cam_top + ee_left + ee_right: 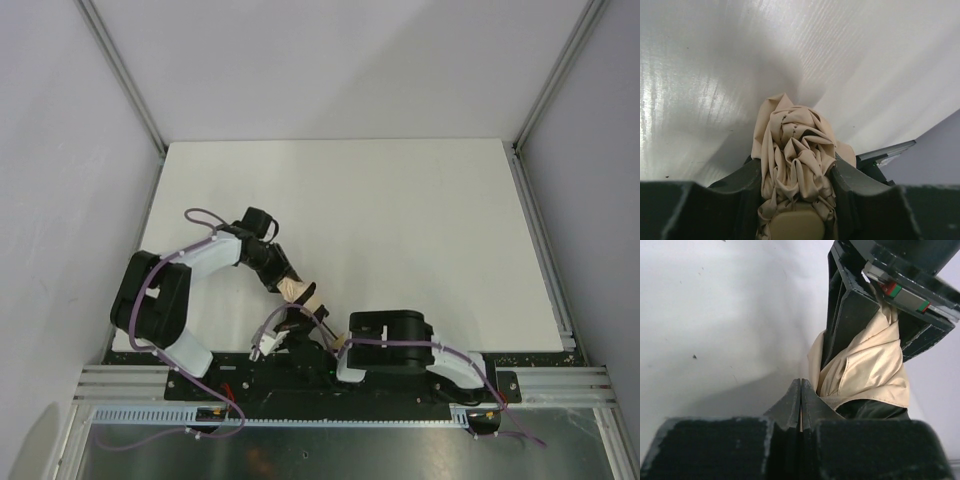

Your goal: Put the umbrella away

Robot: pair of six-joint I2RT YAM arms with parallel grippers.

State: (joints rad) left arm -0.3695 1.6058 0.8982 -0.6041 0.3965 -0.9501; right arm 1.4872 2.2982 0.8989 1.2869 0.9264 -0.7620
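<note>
Clamping umbrella [790, 132] in left gripper [796, 167], right gripper [801, 392] alongside

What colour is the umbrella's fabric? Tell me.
Plain beige-tan, no pattern. The umbrella shows best in the left wrist view.

The umbrella [792, 145] is a crumpled bundle of beige-tan fabric (its folds bunched tight, like a rosette). At its near end is a pale rounded piece, possibly the handle. It sits squeezed between the jaws of the left gripper [796, 192], over the near edge of the bench [400, 220].
</note>
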